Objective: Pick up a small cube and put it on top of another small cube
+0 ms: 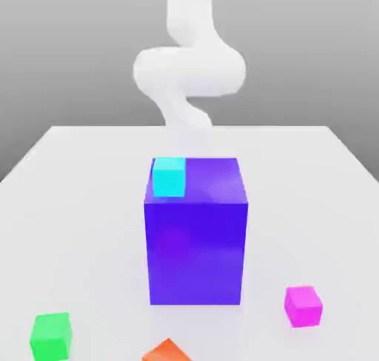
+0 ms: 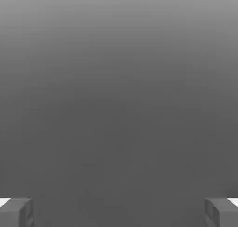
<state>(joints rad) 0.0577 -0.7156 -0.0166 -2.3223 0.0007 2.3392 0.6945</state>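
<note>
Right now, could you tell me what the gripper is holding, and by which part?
Nothing: the gripper is open, with empty space between its fingers.

A cyan cube (image 1: 169, 177) sits atop the blue-purple block (image 1: 196, 256); the magenta-pink small cube (image 1: 303, 305) lies apart on the table (image 1: 74, 204).

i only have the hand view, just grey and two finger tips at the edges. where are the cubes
Observer: The magenta-pink cube sits on the table, at the exterior view's right of the big blue-purple block.
Operator: any other small ones
Observer: A cyan cube rests on top of the block, at its corner toward the exterior view's left.
Operator: and lower down
Observer: A green cube lies on the table at the exterior view's left, and an orange piece pokes in at the bottom edge.
</note>
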